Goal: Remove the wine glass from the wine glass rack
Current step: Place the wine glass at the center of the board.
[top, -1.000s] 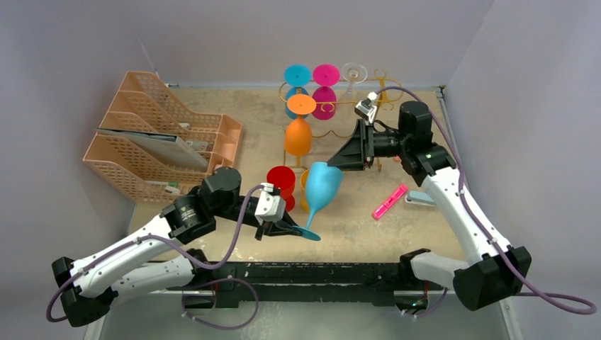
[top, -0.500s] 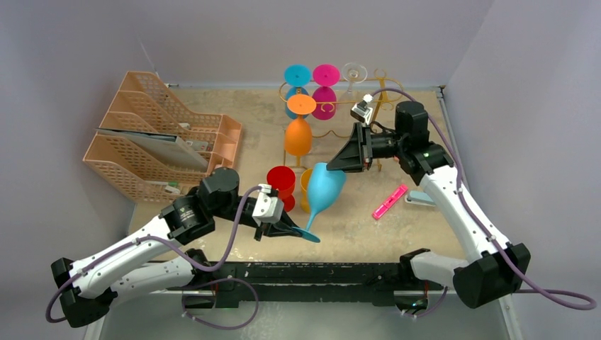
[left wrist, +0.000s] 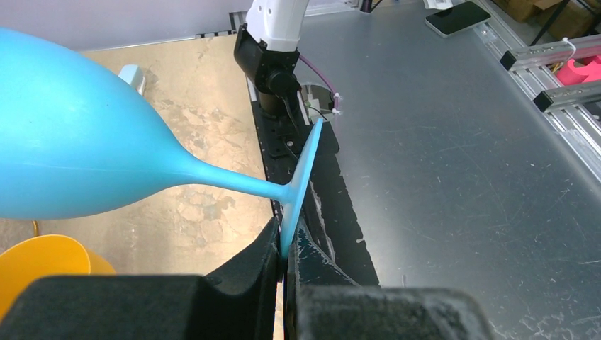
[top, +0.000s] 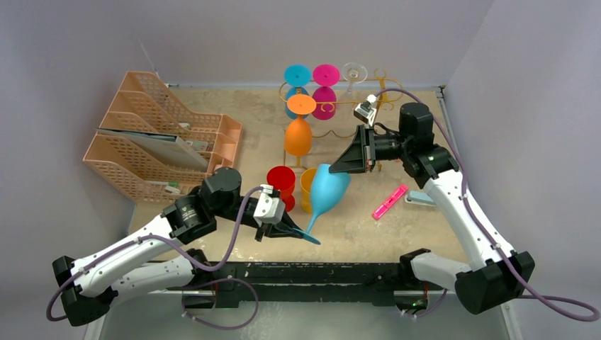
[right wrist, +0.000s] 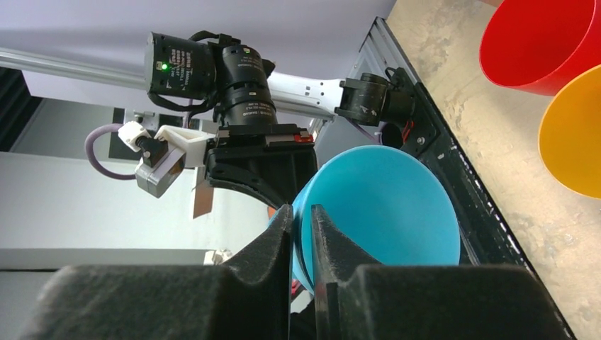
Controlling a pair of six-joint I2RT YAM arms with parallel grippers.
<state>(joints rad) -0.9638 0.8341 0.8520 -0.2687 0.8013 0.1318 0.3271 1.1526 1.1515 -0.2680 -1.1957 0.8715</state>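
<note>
Both grippers pinched one blue wine glass [top: 327, 190] over the table [top: 248, 117]: left gripper [left wrist: 285, 246] on its foot, right gripper [right wrist: 301, 221] on its rim. Four other glasses [top: 298, 136] hung on the rack [top: 339, 105] at 12 o'clock.

Matt blue plastic wine glass [left wrist: 71, 134], thin gold wire wine glass rack [top: 345, 103], scuffed mottled tabletop [top: 255, 113]
</note>
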